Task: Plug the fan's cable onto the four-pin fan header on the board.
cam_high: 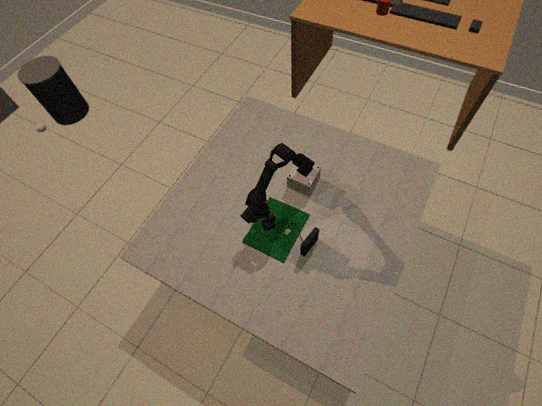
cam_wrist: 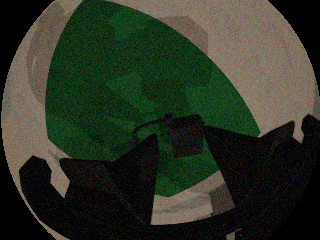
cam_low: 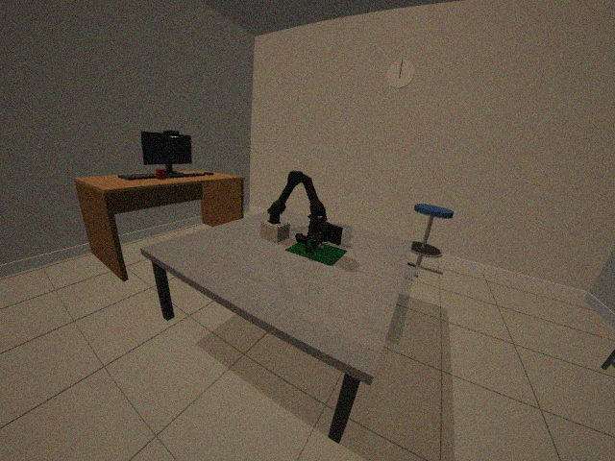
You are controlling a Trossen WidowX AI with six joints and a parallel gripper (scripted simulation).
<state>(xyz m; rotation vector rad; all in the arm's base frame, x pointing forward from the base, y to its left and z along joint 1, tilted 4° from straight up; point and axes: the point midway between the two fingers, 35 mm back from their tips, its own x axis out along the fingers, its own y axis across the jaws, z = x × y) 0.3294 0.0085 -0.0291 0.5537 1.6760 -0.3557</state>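
Note:
The green board (cam_high: 274,253) (cam_low: 330,256) (cam_wrist: 80,100) lies flat on the grey table. My gripper (cam_high: 269,223) (cam_low: 308,247) (cam_wrist: 181,134) is low over the board, with its fingers part-way open. In the wrist view a dark block, seemingly the plug (cam_wrist: 187,139), is between the fingertips. It is close to the right finger, and green shows between it and the left finger. The thin dark cable (cam_wrist: 145,125) curves away left from it. The black fan (cam_high: 309,241) stands beside the board. The four-pin header cannot be made out, nor how deep the plug sits.
The arm's pale base block (cam_high: 301,182) (cam_low: 274,230) stands on the table (cam_high: 193,242) (cam_low: 278,292) near the board. A small pale part (cam_high: 287,232) is on the board near the gripper. The wooden desk (cam_high: 415,32) (cam_low: 149,183) stands apart, with a red mug (cam_high: 383,5) (cam_low: 159,173).

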